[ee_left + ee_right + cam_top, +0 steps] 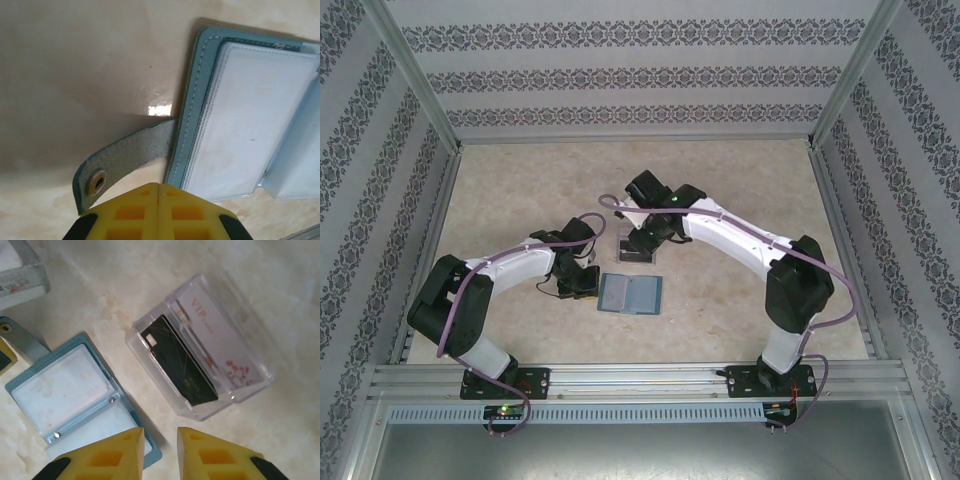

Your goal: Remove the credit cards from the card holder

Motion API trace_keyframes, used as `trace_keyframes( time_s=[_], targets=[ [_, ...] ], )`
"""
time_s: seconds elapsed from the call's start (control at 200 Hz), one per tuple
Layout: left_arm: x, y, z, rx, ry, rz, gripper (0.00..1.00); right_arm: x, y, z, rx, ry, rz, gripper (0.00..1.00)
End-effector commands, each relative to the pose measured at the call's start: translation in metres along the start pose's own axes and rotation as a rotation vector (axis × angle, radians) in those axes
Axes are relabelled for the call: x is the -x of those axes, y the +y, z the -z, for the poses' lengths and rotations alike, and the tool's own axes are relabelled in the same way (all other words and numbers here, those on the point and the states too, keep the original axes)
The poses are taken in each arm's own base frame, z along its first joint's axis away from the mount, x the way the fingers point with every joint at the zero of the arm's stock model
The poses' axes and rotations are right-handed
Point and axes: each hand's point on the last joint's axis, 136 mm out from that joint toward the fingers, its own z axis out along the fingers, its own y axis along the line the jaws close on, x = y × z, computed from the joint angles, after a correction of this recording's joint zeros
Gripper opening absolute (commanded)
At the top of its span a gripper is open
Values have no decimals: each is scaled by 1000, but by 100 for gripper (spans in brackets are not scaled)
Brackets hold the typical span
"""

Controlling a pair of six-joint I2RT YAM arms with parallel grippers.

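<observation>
My left gripper [158,212] is almost closed at bottom centre, just beside the closing tab [125,160]. My right gripper [160,455] is apart and empty. The card holder [65,390] lies open at lower left, and the credit cards [182,365] sit in the clear tray [200,412] at centre right.

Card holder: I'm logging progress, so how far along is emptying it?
Done, it seems: the card holder lies open, its visible clear sleeves look empty, and a black card and a white card sit in the clear tray. In hand: most likely something thin in the left gripper; the right gripper is open and empty, the left gripper almost shut beside the tab. Left: checking any hidden sleeves.
</observation>
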Motion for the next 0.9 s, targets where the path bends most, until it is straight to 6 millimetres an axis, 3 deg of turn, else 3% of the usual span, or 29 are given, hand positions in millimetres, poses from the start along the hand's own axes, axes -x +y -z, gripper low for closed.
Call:
trace_keyframes(
  time_s=[0.0,0.165,0.43,0.654,0.894],
  targets=[
    [-8,-1,-2,4,33,-18,2,12,6,13,5,-127,-219,24],
    [-17,-1,-7,-7,37,-12,2,0,22,15,93,-169,-442,20],
    [-28,-1,-15,-19,49,-13,2,-13,55,11,243,-177,-644,18],
    [-26,-1,-11,-27,-4,-1,1,-17,91,-22,409,-134,-774,18],
    [-21,2,10,-34,-108,21,1,-18,113,-61,425,-61,-792,22]
  ],
)
